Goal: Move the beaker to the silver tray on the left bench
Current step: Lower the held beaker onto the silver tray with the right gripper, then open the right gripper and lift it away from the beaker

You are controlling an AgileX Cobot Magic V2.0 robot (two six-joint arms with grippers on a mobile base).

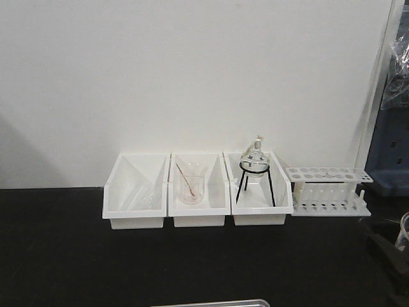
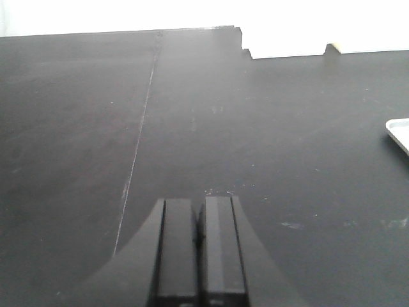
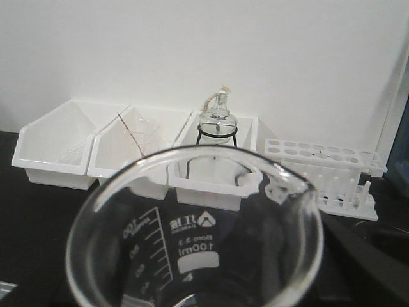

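Shows the beaker (image 3: 192,249) upright and very close under the right wrist camera, at the right gripper (image 1: 387,249) near the right end of the left bench (image 1: 64,256), mouth up as suits a level carry; cannot tell whether the jaws pinch the glass, since it hides them. Shows the left gripper (image 2: 199,252) pressed together and empty over bare countertop, apparently parked clear of the route. Places the silver tray (image 1: 214,303) at the bench's near edge, well apart from the beaker, as the destination.
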